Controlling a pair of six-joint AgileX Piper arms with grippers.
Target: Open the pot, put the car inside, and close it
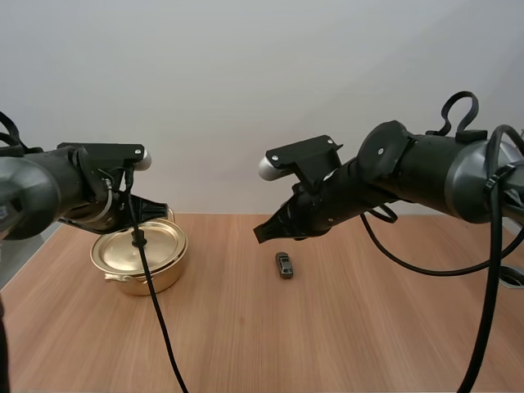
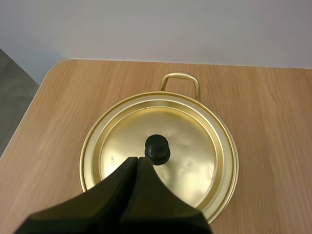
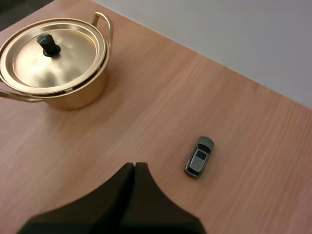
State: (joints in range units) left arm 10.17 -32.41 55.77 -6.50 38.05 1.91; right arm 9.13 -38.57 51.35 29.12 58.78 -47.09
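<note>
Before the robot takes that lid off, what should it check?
1. Lid seated on the pot: ok.
2. Left hand lined up near the lid's knob: ok.
3. Left hand open to take the knob: not ok, shut.
4. Car free on the table, apart from the pot: ok.
5. Right hand open for the car: not ok, shut.
</note>
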